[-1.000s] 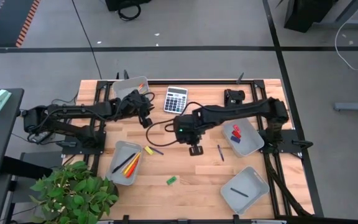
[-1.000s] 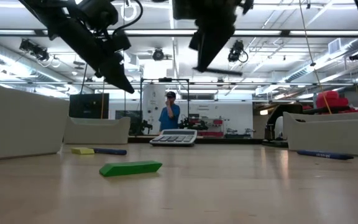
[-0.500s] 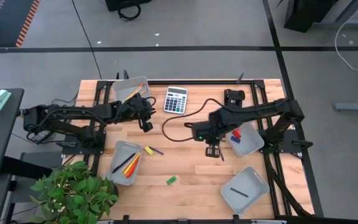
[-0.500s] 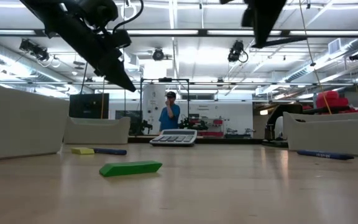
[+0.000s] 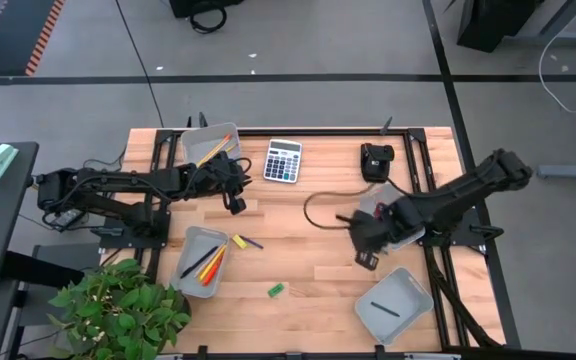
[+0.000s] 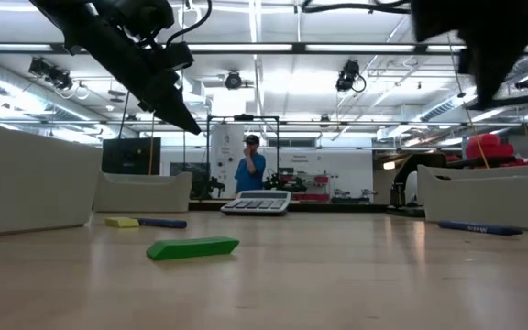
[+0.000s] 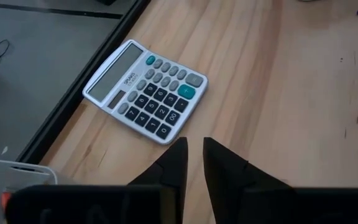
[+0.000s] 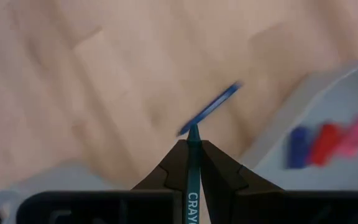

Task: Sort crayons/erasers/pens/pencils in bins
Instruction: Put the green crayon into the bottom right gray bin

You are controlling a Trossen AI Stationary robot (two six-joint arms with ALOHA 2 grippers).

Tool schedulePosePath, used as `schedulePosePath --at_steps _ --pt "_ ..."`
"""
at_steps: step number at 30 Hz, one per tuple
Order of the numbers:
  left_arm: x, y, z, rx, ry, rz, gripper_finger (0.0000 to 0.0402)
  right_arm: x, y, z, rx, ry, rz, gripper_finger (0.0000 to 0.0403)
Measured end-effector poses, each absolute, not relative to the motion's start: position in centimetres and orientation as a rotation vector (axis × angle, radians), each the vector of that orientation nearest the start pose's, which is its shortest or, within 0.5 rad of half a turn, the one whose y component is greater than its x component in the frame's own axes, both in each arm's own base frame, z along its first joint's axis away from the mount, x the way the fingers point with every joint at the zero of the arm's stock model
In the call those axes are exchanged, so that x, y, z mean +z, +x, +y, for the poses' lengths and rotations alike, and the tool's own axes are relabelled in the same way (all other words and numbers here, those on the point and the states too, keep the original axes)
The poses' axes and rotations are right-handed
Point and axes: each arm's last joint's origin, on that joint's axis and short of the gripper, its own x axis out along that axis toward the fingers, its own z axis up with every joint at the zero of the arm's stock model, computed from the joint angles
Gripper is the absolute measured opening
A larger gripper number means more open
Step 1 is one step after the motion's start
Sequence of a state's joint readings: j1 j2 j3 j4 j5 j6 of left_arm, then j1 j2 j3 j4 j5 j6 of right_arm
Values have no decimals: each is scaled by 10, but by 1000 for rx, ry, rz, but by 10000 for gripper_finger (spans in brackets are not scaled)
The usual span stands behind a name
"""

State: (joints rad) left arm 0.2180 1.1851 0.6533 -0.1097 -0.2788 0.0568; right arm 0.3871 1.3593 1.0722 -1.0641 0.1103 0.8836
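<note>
Both fingers of the right tool [image 8: 193,147] are clamped on a teal crayon [image 8: 193,169]. The crayon lies lengthwise between them with only its tip poking out ahead. Held in line with the fingers like that, it can probably be dropped straight off the front without swinging round.

Just beyond the tip, a blue pen [image 8: 210,109] lies loose on the table [image 5: 308,270]. Beside it is the corner of the bin [image 8: 347,93] that holds the erasers [image 8: 328,142], which are blue, red and pink. The crayon does not belong with them. In the high view, the bin with orange and yellow sticks [image 5: 190,240] sits well apart on the table's other side, so I judge the crayon is in transit and not at its drop.

From above, the right arm reaches in from its base at the table's right edge. It slants across the eraser bin, and its tool hangs over bare wood between that bin and the nearer bin with one pen [image 5: 408,285].

The left tool [image 7: 194,149] hangs above the table near the calculator [image 7: 145,90]. Its fingers stand a narrow slit apart with nothing between them. That arm stretches along the table's far-left part, close to the bin of pencils [image 5: 196,145], and appears to be waiting.

A green eraser [image 5: 276,290], a yellow eraser [image 5: 239,241] and a dark pen [image 5: 254,243] are unsorted on the wood.
</note>
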Motion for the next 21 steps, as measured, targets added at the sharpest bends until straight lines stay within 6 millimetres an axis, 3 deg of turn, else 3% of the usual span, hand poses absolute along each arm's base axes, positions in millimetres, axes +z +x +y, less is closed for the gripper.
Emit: schedulePosePath --at_steps 8,15,21 --pt "218 232 59 475 33 650 51 246 191 137 -241 538 1264 39" --pt "218 232 59 490 -23 637 56 231 179 185 -138 551 1281 39" --pt "218 234 48 460 -61 624 61 215 167 205 -192 542 1343 39"
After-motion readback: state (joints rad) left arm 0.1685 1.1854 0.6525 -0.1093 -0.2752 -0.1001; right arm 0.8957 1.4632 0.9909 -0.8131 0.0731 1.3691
